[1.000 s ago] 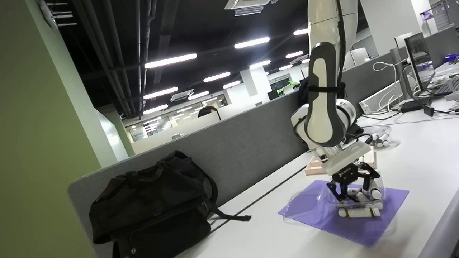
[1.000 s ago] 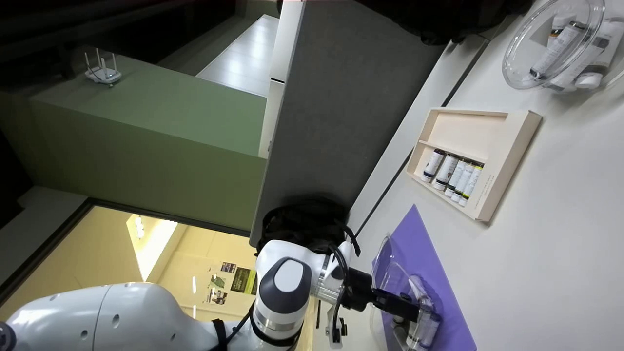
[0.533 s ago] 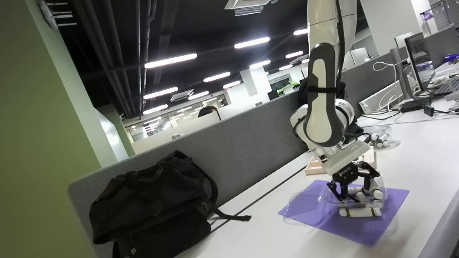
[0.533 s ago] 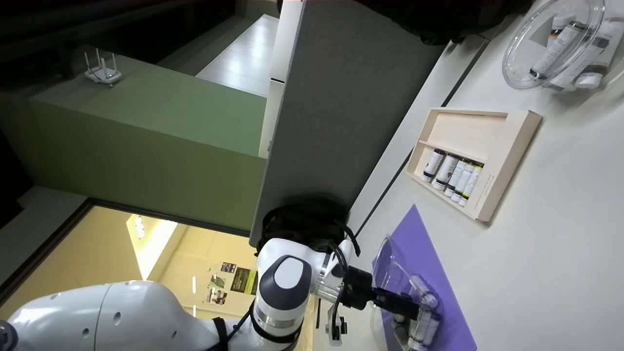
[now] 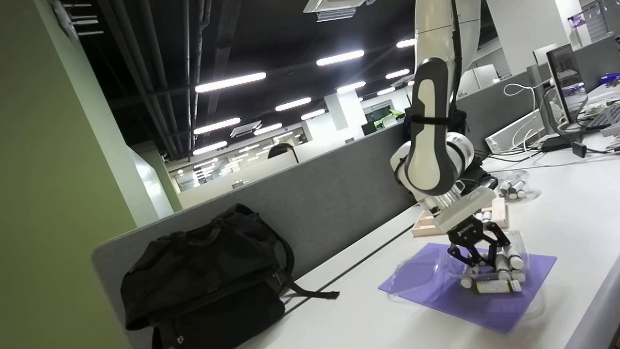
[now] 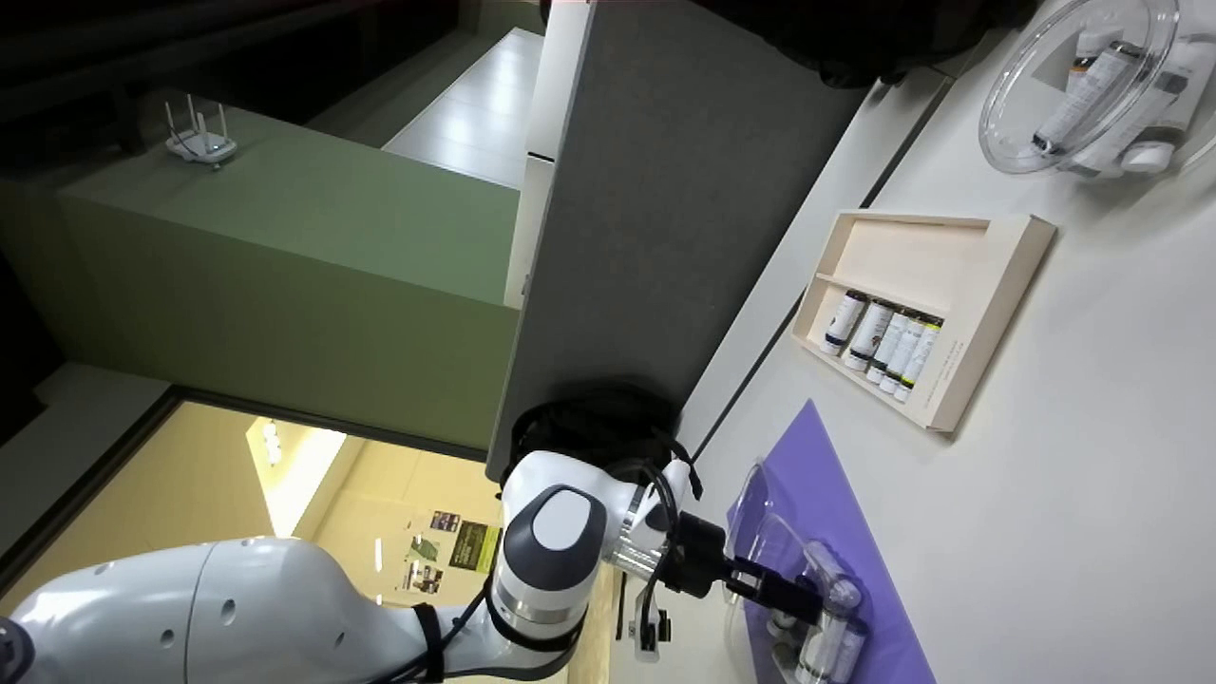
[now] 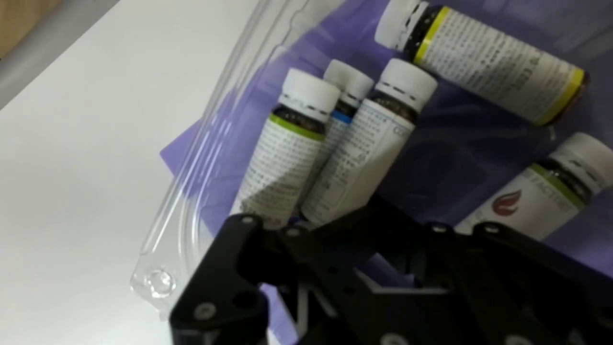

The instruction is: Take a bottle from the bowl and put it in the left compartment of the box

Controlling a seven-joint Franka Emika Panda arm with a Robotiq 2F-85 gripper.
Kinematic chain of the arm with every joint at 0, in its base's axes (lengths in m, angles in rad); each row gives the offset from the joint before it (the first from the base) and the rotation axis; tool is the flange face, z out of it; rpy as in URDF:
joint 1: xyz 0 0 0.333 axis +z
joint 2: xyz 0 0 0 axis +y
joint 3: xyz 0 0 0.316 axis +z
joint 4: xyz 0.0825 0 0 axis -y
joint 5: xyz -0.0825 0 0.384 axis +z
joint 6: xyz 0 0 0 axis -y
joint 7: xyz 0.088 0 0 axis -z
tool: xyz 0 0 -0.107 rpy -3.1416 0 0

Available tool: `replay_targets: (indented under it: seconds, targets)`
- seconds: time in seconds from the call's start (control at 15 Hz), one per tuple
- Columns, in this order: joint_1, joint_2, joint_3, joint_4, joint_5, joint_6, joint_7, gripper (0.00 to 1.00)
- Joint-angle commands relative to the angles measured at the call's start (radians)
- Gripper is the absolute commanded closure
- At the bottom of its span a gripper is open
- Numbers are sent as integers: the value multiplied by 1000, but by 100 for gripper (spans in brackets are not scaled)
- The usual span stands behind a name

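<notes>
The gripper (image 5: 483,264) hung inside the clear plastic tub (image 7: 179,206), the task's bowl, its fingertips near each other, probably to pluck something out; whether it grasped anything could not be told. Bottles lay aslant there: a white-labelled bottle (image 7: 364,158) just beside a green-banded bottle (image 7: 282,158), with a flame-marked bottle (image 7: 527,206) and a yellow-banded bottle (image 7: 500,67) apart, leaving scant room. The tub's wall could obstruct the lift, then the divider (image 6: 882,295) of the wooden box (image 6: 988,285), where five small bottles (image 6: 890,346) shared one compartment, presumably to stay sorted. Beyond stood a second tub (image 6: 986,128).
</notes>
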Motion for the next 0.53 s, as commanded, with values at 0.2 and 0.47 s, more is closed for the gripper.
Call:
replay_targets:
  seconds: [0.2, 0.47]
  targets:
    - [-62, 9, 33, 38, 63, -108, -71, 100]
    - [-70, -11, 39, 34, 82, -119, -92, 100]
